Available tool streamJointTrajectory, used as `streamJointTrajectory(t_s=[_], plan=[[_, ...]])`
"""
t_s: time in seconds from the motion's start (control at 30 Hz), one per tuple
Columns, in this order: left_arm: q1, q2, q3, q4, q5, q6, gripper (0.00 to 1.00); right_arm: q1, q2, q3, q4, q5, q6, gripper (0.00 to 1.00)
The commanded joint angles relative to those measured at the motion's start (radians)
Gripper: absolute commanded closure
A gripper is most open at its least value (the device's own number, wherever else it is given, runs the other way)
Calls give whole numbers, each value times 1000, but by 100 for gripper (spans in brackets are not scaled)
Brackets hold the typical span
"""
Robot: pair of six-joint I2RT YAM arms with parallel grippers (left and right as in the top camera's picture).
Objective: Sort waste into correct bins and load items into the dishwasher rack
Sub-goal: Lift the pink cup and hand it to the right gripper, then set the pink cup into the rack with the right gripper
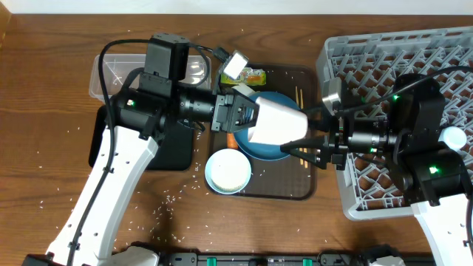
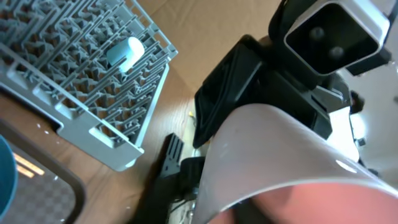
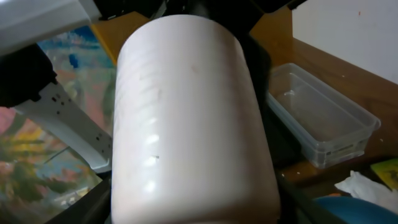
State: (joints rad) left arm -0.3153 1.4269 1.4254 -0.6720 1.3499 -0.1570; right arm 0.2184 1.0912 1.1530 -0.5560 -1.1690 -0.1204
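A small white cup [image 1: 277, 122] lies on its side in the air above the blue plate [image 1: 260, 150], between my two grippers. My left gripper [image 1: 255, 118] is at its rim; the pink inside [image 2: 323, 202] shows in the left wrist view, but the cup hides how the jaws stand. My right gripper [image 1: 299, 144] grips the cup's other end, and the cup's wall [image 3: 193, 124] fills the space between its fingers. The dishwasher rack [image 1: 414, 44] at the right holds the other small cup [image 1: 451, 137].
A white bowl [image 1: 228, 171] sits on the brown serving tray [image 1: 288, 188] beside the plate, with chopsticks [image 1: 299, 94] to the right of the plate. Wrapper [image 1: 253, 75], napkin [image 1: 235, 65] and carrot [image 1: 231, 139] lie near. The clear tub [image 1: 111, 70] and black tray [image 1: 174, 148] are at the left. Rice grains [image 1: 166, 199] dot the table.
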Motion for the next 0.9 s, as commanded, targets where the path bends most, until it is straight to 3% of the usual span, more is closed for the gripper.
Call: streamJointTrajectory(t_s=[0.0, 0.07, 0.27, 0.5, 0.87], plan=[[0, -3, 0, 3, -61, 6, 20, -27, -27, 11, 2, -6, 5, 49], [0, -3, 0, 4, -92, 6, 1, -61, -37, 11, -5, 37, 51, 51], [40, -3, 0, 3, -109, 2, 2, -288, -71, 11, -151, 384, 253, 51], [59, -3, 0, -3, -109, 2, 2, -673, -56, 11, -263, 821, 354, 56], [59, -3, -1, -13, -110, 3, 2, -1075, 84, 11, -265, 1051, 610, 57]])
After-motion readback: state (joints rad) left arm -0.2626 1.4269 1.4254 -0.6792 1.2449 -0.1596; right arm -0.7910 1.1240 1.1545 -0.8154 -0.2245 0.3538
